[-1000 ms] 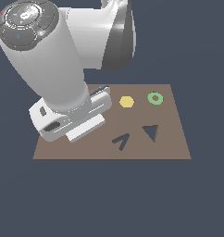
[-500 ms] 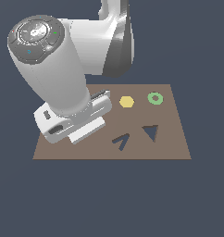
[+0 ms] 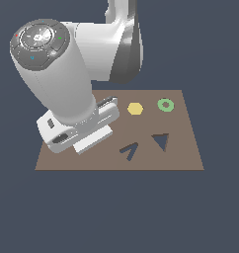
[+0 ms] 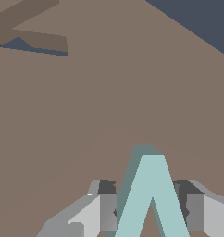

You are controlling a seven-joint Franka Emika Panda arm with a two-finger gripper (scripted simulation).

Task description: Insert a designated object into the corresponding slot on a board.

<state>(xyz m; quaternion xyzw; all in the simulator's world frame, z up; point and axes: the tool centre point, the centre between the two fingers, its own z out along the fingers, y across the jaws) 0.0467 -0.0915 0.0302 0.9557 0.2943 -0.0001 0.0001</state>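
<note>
The pale teal chevron piece (image 4: 151,199) sits between my gripper's (image 4: 148,210) two fingers (image 4: 104,208), which are closed against its arms, just over the brown board (image 4: 109,115). The dark chevron slot (image 4: 30,39) lies some way off on the board. In the exterior view my hand (image 3: 77,131) hangs over the board's (image 3: 183,155) left part and hides the teal piece. The chevron slot (image 3: 129,150) is to the exterior view's right of the hand.
A dark triangle cutout (image 3: 161,141) lies just right of the chevron slot in the exterior view. A yellow hexagon (image 3: 135,108) and a green ring (image 3: 165,105) sit at the board's far side. The arm's large body rises over the board's left half.
The arm's upper body has shifted towards the exterior view's right, and the hand has edged slightly right over the board.
</note>
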